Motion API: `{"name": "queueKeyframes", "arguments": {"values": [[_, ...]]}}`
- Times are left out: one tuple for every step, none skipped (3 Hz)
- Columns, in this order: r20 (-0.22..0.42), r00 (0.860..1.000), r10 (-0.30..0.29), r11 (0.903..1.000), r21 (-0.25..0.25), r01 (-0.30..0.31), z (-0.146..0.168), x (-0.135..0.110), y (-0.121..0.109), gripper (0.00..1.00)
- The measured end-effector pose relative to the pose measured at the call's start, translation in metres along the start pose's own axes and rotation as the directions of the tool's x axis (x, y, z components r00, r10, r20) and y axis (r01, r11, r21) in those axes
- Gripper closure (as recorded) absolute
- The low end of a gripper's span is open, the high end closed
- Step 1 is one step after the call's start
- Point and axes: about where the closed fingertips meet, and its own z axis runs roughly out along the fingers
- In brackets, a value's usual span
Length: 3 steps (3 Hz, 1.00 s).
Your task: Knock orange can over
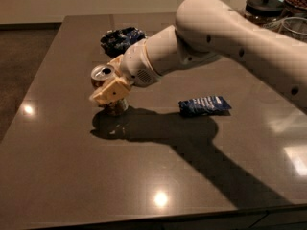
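The orange can [102, 75] stands on the dark table [72, 166] at centre left, its silver top with the tab hole facing up and leaning slightly left. My gripper [111, 91] reaches in from the right on the white arm and its tan fingers grip the can from the front and back, hiding most of its body. The can's base shows below the fingers.
A flat blue snack packet [205, 105] lies to the right of the can. A dark blue wrinkly foil bag [121, 38] sits behind it. Glass jars [261, 6] stand at the far right corner. The table's left edge runs beside a brown floor.
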Motion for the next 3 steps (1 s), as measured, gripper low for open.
{"name": "queueKeyframes", "arguments": {"values": [[-0.107,0.992,-0.061,0.9981,0.006,0.062,-0.013,-0.01,-0.005,0.95],[-0.244,0.962,-0.119,0.9926,-0.007,0.121,-0.021,-0.016,-0.01,1.0],[-0.444,0.872,-0.204,0.9784,-0.062,0.197,-0.017,-0.008,-0.017,1.0]]}}
